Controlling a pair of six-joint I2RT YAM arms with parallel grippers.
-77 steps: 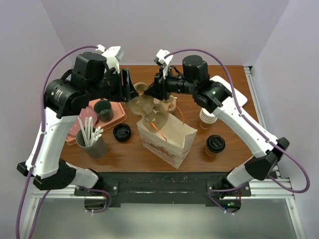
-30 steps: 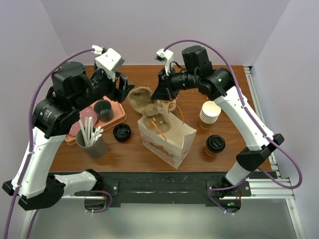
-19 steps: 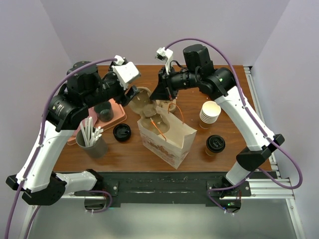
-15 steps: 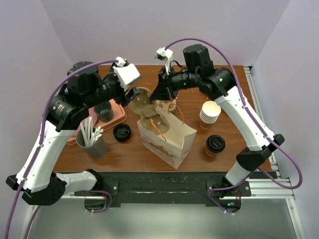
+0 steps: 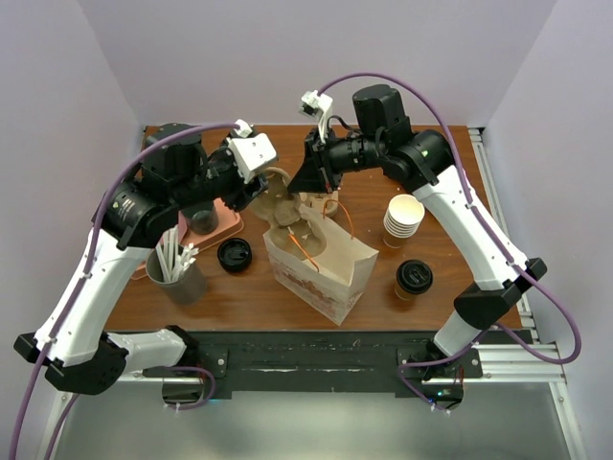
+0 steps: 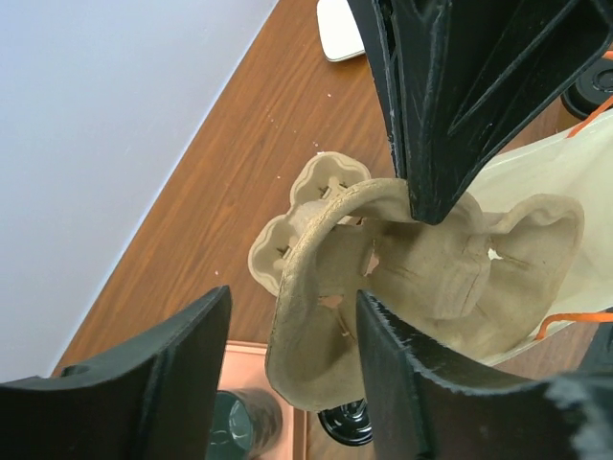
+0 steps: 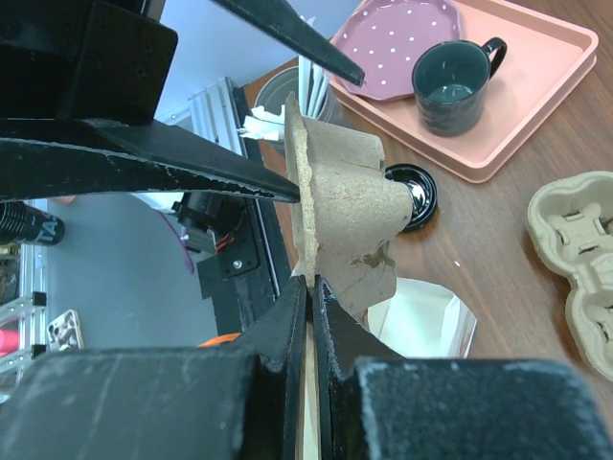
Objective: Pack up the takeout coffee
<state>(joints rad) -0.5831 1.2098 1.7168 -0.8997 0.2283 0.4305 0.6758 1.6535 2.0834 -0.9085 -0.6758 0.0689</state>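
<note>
**Item: pulp cup carrier** (image 6: 431,278). It hangs on edge over the open mouth of the paper bag (image 5: 326,268) at the middle of the table.
- Right gripper (image 7: 309,283): its fingers are pressed together on the carrier's thin upper rim. That pinch lets the tray hang tilted above the bag, most likely so it can be steered down inside as a seat for the drink.
- Left gripper (image 6: 294,299): its fingers are spread, one on either side of the carrier's lower rim, and no squeeze shows. I judge it is placed to take a second hold, since a pinch on one edge alone would let the tray swing.

**Item: takeout coffee** (image 5: 414,277). This black-lidded cup stands upright at the near right, just right of the bag and apart from both grippers. It is not yet packed and apparently goes in after the carrier.

**Item: second pulp carrier** (image 7: 575,240). It lies flat on the table beyond the bag, unused.

**Sundries:**
- A stack of lidless paper cups (image 5: 402,220) stands just beyond the coffee.
- A loose black lid (image 5: 234,254) lies left of the bag.
- A pink tray (image 7: 541,91) at the far left holds a dark mug (image 7: 450,86) and a dotted plate (image 7: 402,34).
- A tumbler of white straws (image 5: 174,273) stands at the near left.
</note>
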